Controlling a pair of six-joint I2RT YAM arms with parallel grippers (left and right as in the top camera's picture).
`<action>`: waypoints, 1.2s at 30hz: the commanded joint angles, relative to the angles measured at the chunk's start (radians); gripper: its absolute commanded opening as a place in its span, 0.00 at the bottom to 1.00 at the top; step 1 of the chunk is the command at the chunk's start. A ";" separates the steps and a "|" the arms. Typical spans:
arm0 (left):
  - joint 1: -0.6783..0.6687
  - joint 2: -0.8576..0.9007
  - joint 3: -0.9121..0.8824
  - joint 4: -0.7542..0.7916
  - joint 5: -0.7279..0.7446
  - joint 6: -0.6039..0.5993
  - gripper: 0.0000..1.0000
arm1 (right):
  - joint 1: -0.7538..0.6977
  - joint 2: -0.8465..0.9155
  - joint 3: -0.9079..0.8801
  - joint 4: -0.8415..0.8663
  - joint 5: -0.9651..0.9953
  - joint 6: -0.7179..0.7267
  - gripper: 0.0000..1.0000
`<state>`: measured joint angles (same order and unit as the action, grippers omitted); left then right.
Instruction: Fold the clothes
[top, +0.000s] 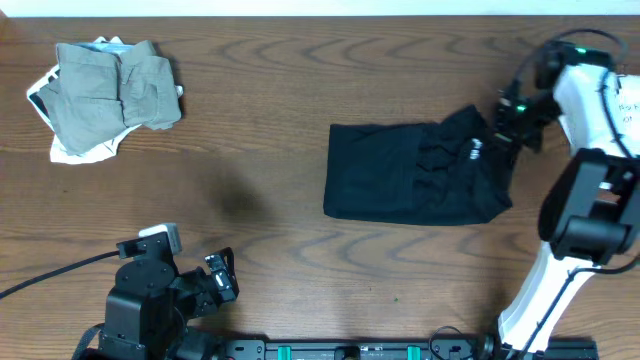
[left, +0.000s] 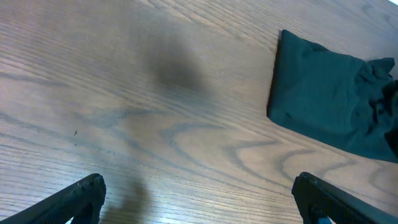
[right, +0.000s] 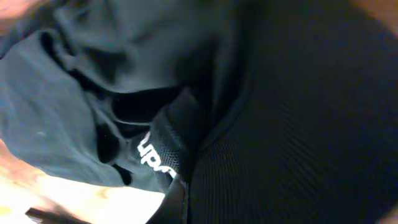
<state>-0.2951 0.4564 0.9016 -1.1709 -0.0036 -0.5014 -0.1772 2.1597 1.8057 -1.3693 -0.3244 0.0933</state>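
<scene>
Cloth of the black shirt (top: 400, 170) lies right of centre on the bench (top: 260, 200), a tidy rectangle except for its bunched right end. My right claw (top: 507, 112) is clamped on that end. My left claw (top: 222, 276) hangs with its fingers wide apart over bare wood near the front. I judge a cross-fold is in hand. Next I should carry that end leftward, flat and square. Khaki-grey and white garments (top: 105, 95) sit stacked far left.
</scene>
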 joint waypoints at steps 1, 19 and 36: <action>0.004 0.001 -0.004 -0.002 -0.008 -0.009 0.98 | 0.084 0.009 0.027 0.010 -0.005 0.061 0.01; 0.004 0.001 -0.004 -0.002 -0.008 -0.009 0.98 | 0.428 0.008 0.145 0.027 -0.024 0.147 0.01; 0.004 0.001 -0.004 -0.002 -0.008 -0.009 0.98 | 0.626 0.008 0.144 0.106 -0.022 0.221 0.01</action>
<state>-0.2951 0.4564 0.9016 -1.1709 -0.0036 -0.5014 0.4171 2.1597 1.9289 -1.2663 -0.3252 0.2893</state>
